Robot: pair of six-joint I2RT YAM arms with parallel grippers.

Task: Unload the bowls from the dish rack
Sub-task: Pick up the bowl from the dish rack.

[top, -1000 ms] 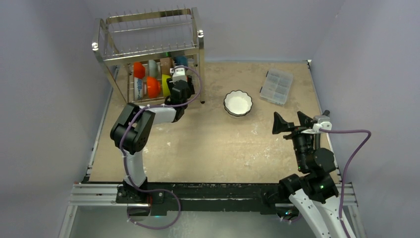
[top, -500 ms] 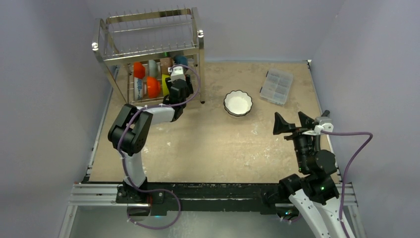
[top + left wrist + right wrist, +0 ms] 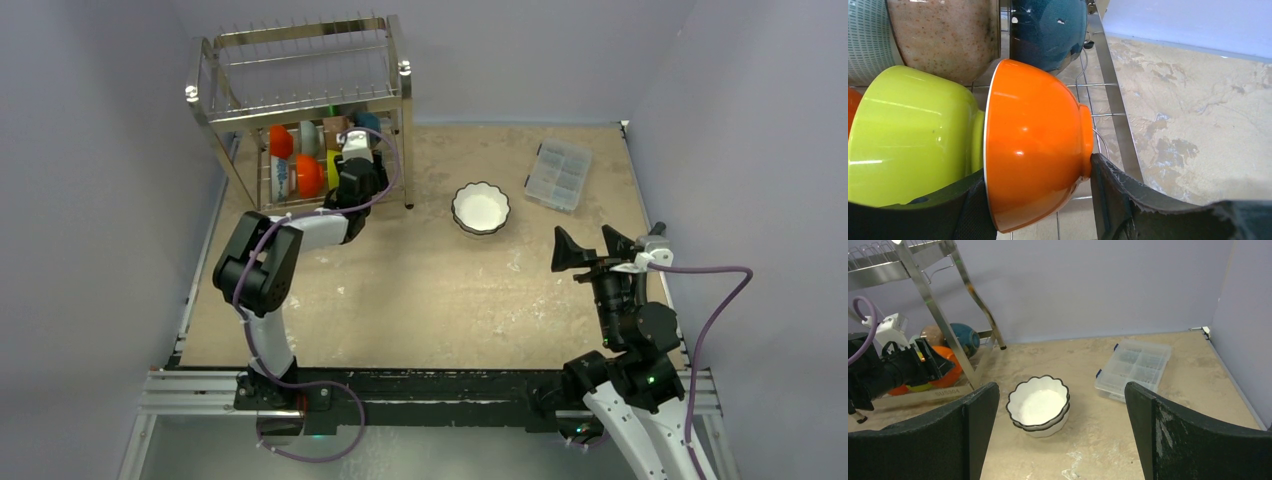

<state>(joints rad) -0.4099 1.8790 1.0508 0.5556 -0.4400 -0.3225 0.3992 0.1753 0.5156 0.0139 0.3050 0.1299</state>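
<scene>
Top external shows tan tabletop (image 3: pixel 420 290) between lavender walls (image 3: pixel 520 50).

In the left wrist view the picture edges cut off the green bowl (image 3: pixel 908 135), the tan bowl (image 3: pixel 943 35) and the teal bowl (image 3: pixel 1048 30), and the lower rim of the orange bowl (image 3: pixel 1033 145) shows in front of a finger of the left tool. From above, the rack (image 3: pixel 300 110) and arm (image 3: pixel 320 228) hide parts of some bowls (image 3: pixel 308 176).
</scene>
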